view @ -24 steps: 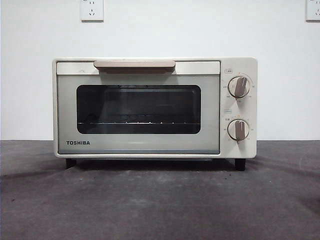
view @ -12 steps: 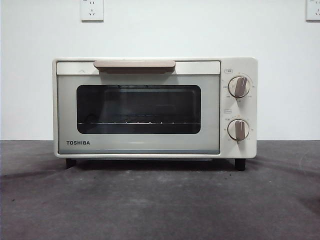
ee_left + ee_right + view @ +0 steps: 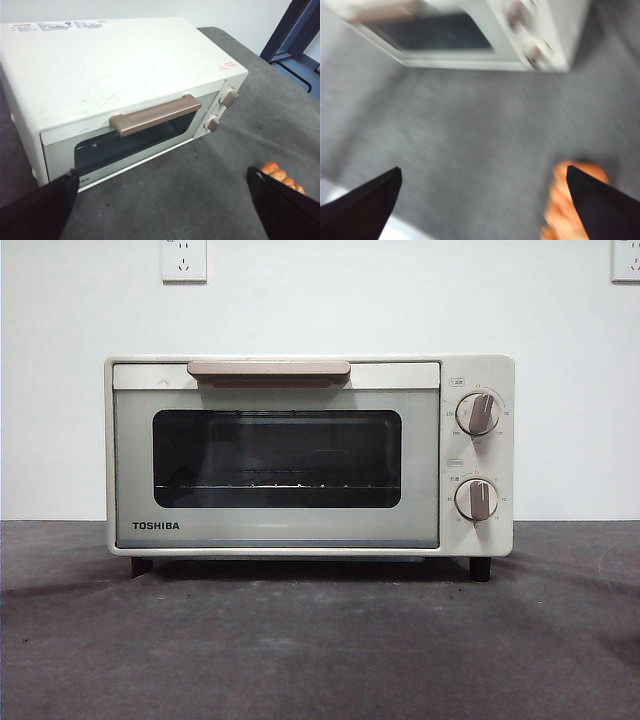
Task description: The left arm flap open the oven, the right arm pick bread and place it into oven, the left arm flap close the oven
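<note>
Reading the door, you see TOSHIBA on one cream-white boxy toaster oven [image 3: 310, 455] with two beige knobs [image 3: 478, 413], its door shut. One golden-orange lumpy bread loaf [image 3: 570, 200] lies on the grey table [image 3: 320, 640] out in front of it. Your left gripper [image 3: 162, 200] and right gripper [image 3: 482, 197] both gape wide, empty. Neither oven nor bread has shifted since a second ago.

One oven [image 3: 300, 455] is seen, with one handle [image 3: 268, 369] and two knobs [image 3: 478, 413], and two black feet [image 3: 480, 568] are counted. One bread [image 3: 570, 200] is seen. Two wall sockets [image 3: 184, 259] are counted. Two grippers are counted: the left gripper [image 3: 160, 205] and the right gripper [image 3: 482, 205].
</note>
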